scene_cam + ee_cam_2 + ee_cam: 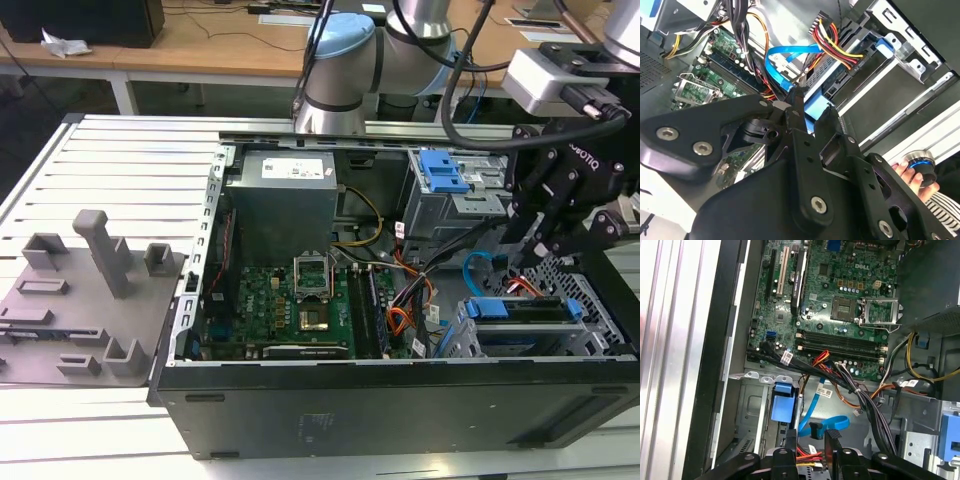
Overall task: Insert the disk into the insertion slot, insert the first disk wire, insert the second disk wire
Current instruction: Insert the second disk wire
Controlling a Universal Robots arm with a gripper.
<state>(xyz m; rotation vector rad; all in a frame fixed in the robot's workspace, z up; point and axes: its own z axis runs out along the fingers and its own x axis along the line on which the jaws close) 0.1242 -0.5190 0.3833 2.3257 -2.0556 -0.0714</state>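
I hang over the open computer case (400, 400) with my claw (528, 258) spread. In both wrist views the two fingers (790, 442) stand apart and I see nothing pinched between them. Taking the case as a clock face in the exterior view, the disk (520, 309) is at about four o'clock. It lies flat inside the insertion slot (568, 280), with its bright blue rail across the mouth of the bay, and I hover just off it at about one o'clock. The taller cage with blue latches (445, 195) is at two o'clock and the motherboard (300, 300) fills the middle. A grey fixture plate (85, 300) sits outside the case at nine o'clock. I judge the first step done, since the disk looks seated in its bay. The wires are less certain. The blue data cable (812, 407) curls up from the board, and its black plug (815, 430) appears to end loose just ahead of my fingertips, so I take that wire as not yet in. The red, yellow and black power wires (807, 454) pass through the gap of my claw in the first wrist view. In the second wrist view they run toward the back of the bay, but I cannot tell whether their plug is home. Outside the case wall, a person's hand (907, 172) rests on a knob (920, 165).
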